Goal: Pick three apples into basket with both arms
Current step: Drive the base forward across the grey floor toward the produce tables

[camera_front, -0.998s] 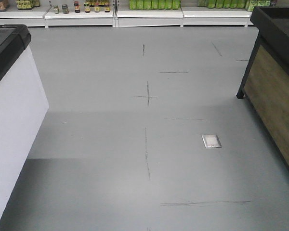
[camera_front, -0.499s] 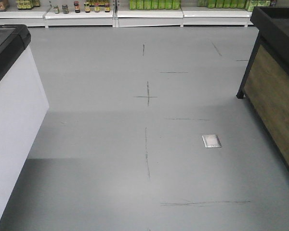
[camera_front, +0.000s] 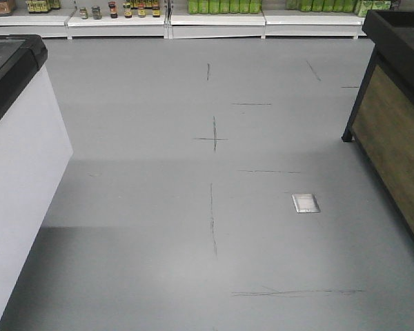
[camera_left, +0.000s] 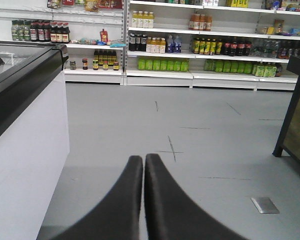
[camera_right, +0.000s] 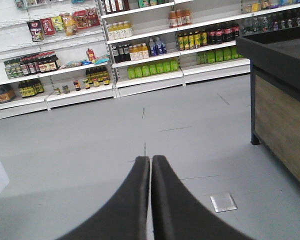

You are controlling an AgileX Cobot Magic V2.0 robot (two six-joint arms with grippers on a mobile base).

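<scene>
Both wrist cams are looking down a shop aisle. The left gripper (camera_left: pixel 143 160) is sitting pinched fully together, fingers touching, gripping nothing. The right gripper (camera_right: pixel 150 161) is doing the same, closed up on empty air. The apples and the basket aren't showing up in any of the three views, so I can't say where they're sitting.

Container-wise, a white chest freezer (camera_left: pixel 25 130) with a black rim is standing on the left, and I can't tell what's inside through its glass top. On the right, a wood-sided display bin (camera_right: pixel 282 115) with a black top is standing with its contents out of sight from this angle.

The back shelves (camera_left: pixel 157 73) are carrying a row of green bottles (camera_left: pixel 162 64), yellow drink bottles (camera_left: pixel 142 20), dark red-capped bottles (camera_left: pixel 40 32) and small jars (camera_left: pixel 104 61). Every label is coming out too small to read. A metal floor plate (camera_right: pixel 223 202) is lying on the grey floor (camera_front: pixel 138 207).
</scene>
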